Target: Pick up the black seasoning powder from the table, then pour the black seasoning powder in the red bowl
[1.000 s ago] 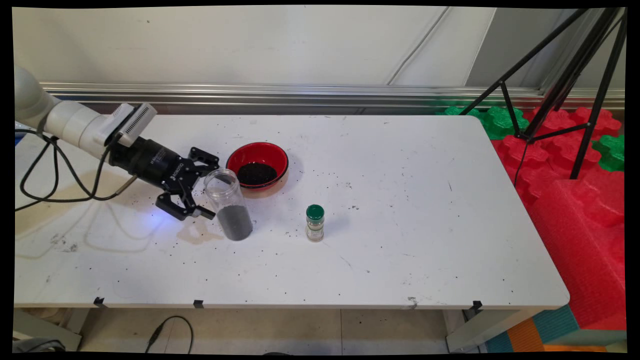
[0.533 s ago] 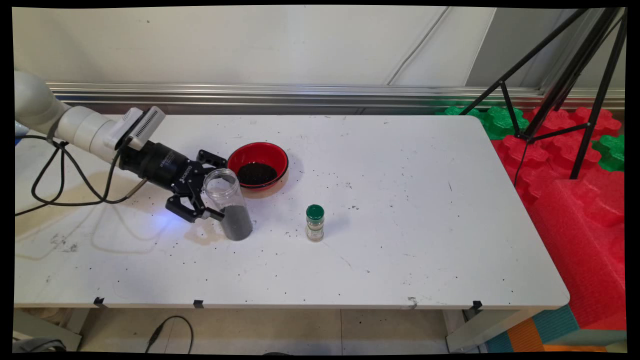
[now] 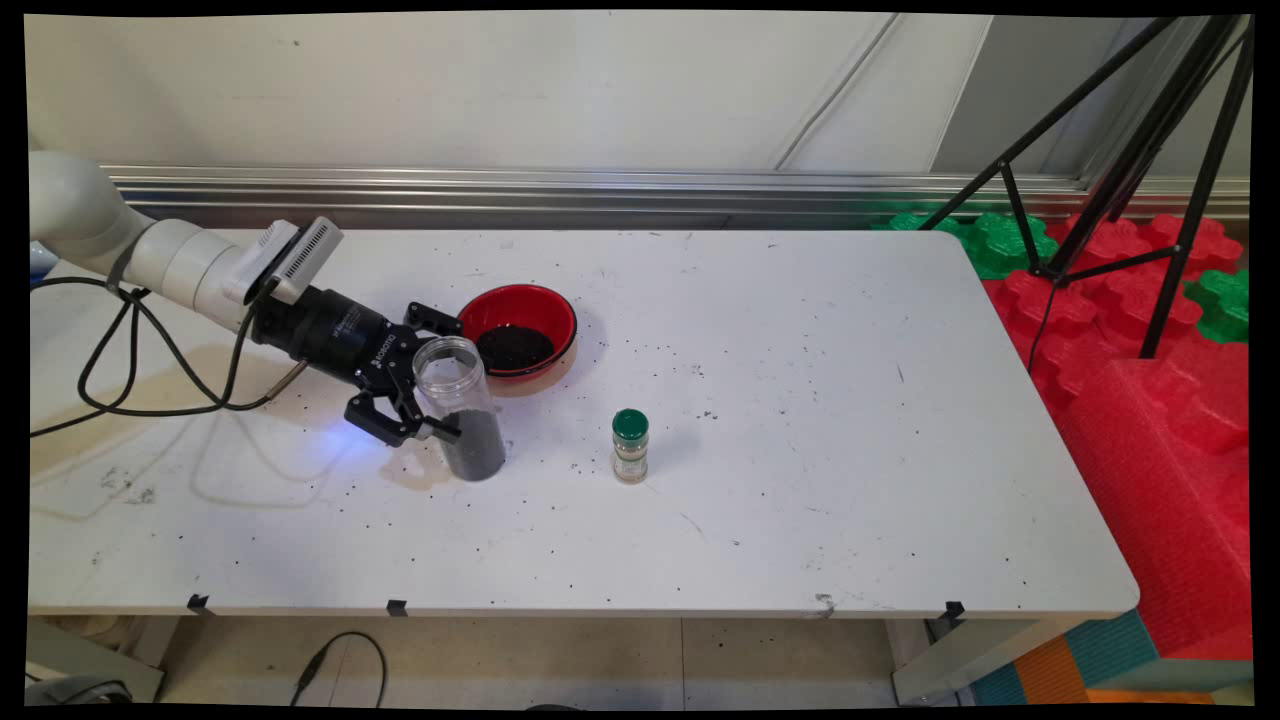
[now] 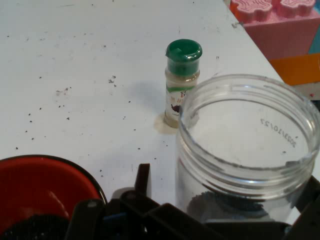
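open hand point(image 3: 432, 378) around clear jar point(image 3: 460, 408)

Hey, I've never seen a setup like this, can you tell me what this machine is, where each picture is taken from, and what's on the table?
It is a white robot arm ending in a black two-finger gripper. One picture looks down from a fixed camera above the white table; the other comes from a camera on the hand itself. On the table stand a clear open jar part-filled with dark grains, a red bowl holding more, and a small green-capped spice bottle. The gripper's open fingers flank the jar, not yet closed on it.
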Tool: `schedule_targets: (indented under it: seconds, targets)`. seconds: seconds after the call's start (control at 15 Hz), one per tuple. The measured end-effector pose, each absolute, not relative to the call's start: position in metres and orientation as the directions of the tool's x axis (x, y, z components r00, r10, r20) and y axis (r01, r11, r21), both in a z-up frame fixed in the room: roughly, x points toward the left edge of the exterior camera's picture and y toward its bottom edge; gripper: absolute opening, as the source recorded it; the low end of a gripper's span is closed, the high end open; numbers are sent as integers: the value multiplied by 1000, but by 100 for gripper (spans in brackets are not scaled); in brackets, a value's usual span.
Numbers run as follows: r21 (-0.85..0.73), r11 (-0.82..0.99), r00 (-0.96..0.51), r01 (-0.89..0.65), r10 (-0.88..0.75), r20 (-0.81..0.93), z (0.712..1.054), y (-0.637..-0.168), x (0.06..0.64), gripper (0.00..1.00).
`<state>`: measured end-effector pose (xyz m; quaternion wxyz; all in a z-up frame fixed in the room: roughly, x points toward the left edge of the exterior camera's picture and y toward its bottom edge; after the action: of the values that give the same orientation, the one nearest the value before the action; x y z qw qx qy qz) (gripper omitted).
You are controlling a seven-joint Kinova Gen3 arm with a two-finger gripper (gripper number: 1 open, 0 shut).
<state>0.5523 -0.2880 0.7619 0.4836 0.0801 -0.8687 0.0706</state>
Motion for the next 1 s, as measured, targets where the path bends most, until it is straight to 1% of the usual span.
schedule_targets:
  seconds: [0.47, 0.53, 1.0]
  targets:
    - [-48, 976, -517, -211, -70, 853, 758, -291, 548, 100]
    - [-48, 976, -516, -211, -70, 854, 758, -291, 547, 0]
    - [-46, 976, -514, -212, -71, 855, 757, -293, 544, 0]
